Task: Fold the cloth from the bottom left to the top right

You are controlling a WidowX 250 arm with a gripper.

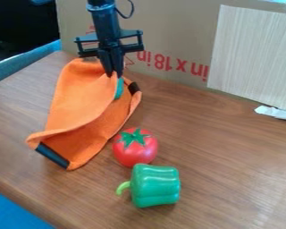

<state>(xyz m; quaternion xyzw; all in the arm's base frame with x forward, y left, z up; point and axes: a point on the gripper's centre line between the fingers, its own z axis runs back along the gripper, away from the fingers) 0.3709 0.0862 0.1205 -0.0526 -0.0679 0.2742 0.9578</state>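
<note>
Gripper (114, 75) pinching cloth (80, 105), folds hanging below it. Tomato (135, 150) below gripper, pepper (157, 187) farther below; cardboard (175, 27) behind.

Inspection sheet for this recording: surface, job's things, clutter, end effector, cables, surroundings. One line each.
Surface: brown wood-grain table; no spills seen.
Job's things: orange cloth, partly folded over, with dark patches at its near end and right edge.
Clutter: red tomato beside the cloth's near end, green pepper just in front of the tomato; white scrap at the right.
End effector: black end effector closed on the cloth near its far end, beside a teal patch.
Cables: one thin black cable looping beside the arm.
Surroundings: cardboard with red print behind the table, pale panel against it.
</note>
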